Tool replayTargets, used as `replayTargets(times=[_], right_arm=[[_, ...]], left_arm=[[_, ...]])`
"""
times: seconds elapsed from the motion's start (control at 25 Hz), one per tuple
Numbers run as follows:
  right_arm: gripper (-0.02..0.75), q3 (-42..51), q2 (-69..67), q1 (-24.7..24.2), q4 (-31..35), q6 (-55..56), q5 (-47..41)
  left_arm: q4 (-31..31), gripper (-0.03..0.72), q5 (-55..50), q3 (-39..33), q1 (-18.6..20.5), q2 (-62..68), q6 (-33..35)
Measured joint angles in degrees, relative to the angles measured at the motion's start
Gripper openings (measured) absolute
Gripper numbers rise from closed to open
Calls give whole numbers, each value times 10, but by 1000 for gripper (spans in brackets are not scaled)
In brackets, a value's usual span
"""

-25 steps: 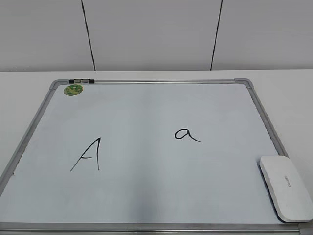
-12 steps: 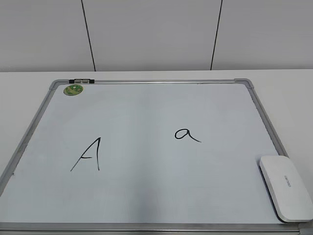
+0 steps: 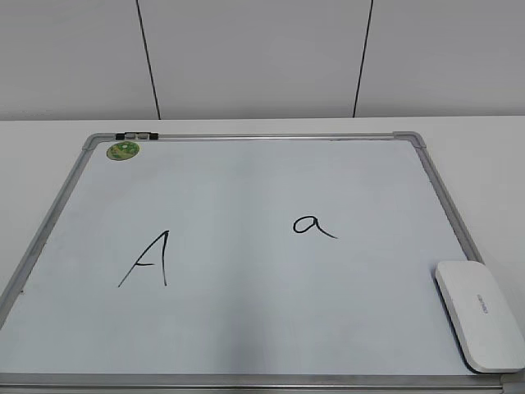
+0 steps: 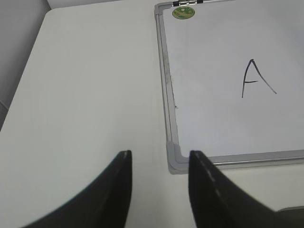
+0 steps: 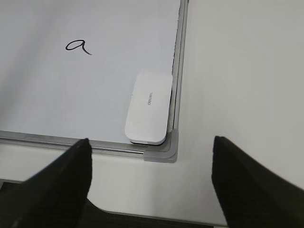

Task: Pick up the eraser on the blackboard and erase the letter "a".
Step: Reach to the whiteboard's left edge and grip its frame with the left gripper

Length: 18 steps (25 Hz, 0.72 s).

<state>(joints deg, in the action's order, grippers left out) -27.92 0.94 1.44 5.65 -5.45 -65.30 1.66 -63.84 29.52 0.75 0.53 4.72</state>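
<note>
Pick-up step, not yet begun. Eraser point(image 5: 148, 108) lying flat in the near right corner of the blackboard point(image 3: 443, 197), close to the worktop's point(image 4: 85, 95) near right edge, well apart from the letter "a" point(image 3: 312, 226). Right fingers point(image 5: 147, 185) spread wide, empty, above and short of it; left fingers point(image 4: 159, 190) parted, idle. Next: lower, straddle, close. Grey eraser lettering too small to read; capital "A" point(image 3: 149, 258) legible toward the left.

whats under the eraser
The eraser lies flat on the blackboard, in its near right corner against the frame. Only board surface shows around it; its underside and anything beneath it are covered.
</note>
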Motion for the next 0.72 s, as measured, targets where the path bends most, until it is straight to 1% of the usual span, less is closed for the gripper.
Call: replayTargets(times=[0.08, 0.12, 0.16, 0.2, 0.28, 0.44, 0.72], right_arm=[[587, 0, 0, 0, 0, 0, 0], [587, 0, 0, 0, 0, 0, 0], [586, 0, 0, 0, 0, 0, 0], [586, 0, 0, 0, 0, 0, 0], [586, 0, 0, 0, 0, 0, 0], [586, 0, 0, 0, 0, 0, 0], [587, 0, 0, 0, 0, 0, 0]], left_arm=[[0, 424, 3, 2, 0, 0, 0], [0, 484, 6, 5, 0, 0, 0], [-1, 524, 10, 10, 0, 0, 0], [-2, 560, 13, 15, 0, 0, 0], [-6, 599, 22, 25, 0, 3, 0], [-11, 617, 57, 40, 0, 45, 0], [-12, 620, 178, 41, 0, 225, 0]])
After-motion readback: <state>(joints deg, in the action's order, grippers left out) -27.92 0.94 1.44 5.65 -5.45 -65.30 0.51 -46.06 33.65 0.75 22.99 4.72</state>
